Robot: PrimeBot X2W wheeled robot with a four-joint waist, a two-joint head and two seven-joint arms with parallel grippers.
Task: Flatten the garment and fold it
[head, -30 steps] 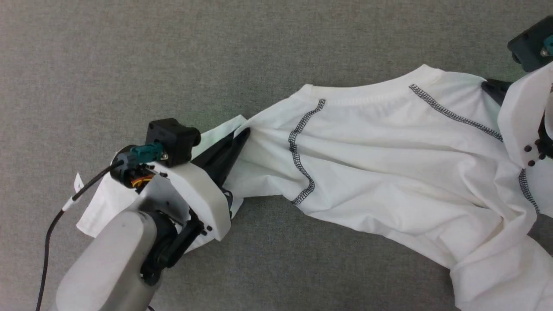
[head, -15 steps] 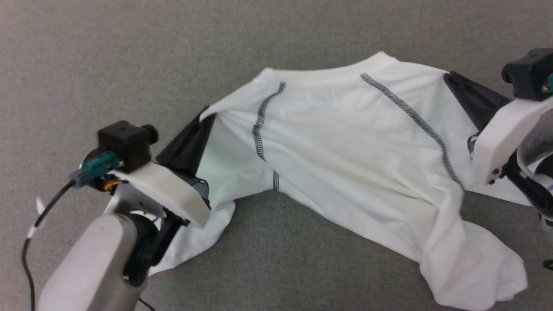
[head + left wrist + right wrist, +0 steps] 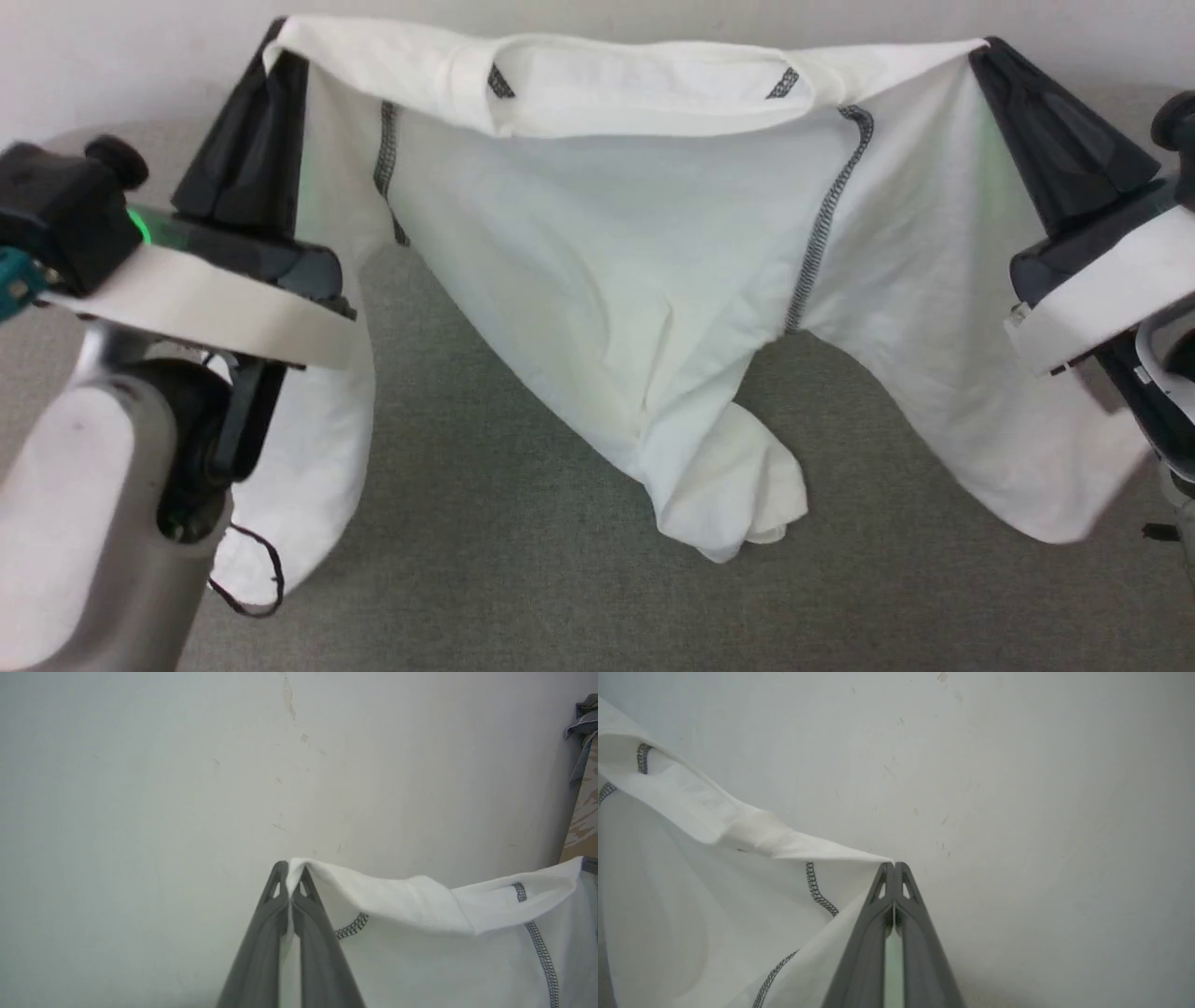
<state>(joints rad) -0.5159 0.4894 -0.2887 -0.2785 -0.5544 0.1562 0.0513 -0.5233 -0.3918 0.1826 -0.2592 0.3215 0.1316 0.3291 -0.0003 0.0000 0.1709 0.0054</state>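
The garment (image 3: 597, 243), a white shirt with grey stitched seams, hangs in the air, stretched wide at its shoulders between both grippers. My left gripper (image 3: 277, 33) is shut on the left shoulder edge, and my right gripper (image 3: 980, 47) is shut on the right one. The body sags down in the middle, and its lowest bunched part (image 3: 728, 504) hangs close to the grey surface. Both sleeves droop, one on each side. In the left wrist view my left gripper (image 3: 290, 870) pinches the garment (image 3: 420, 924). In the right wrist view my right gripper (image 3: 893, 865) pinches the garment (image 3: 714, 882).
A grey fabric-covered surface (image 3: 560, 579) lies under the shirt. A pale wall (image 3: 187, 765) stands behind it. A wooden edge with grey cloth on it (image 3: 581, 765) shows at the far right of the left wrist view.
Both grippers have raised the shirt off the surface and spread its shoulders apart. The head camera has tilted up, so the wall now shows.
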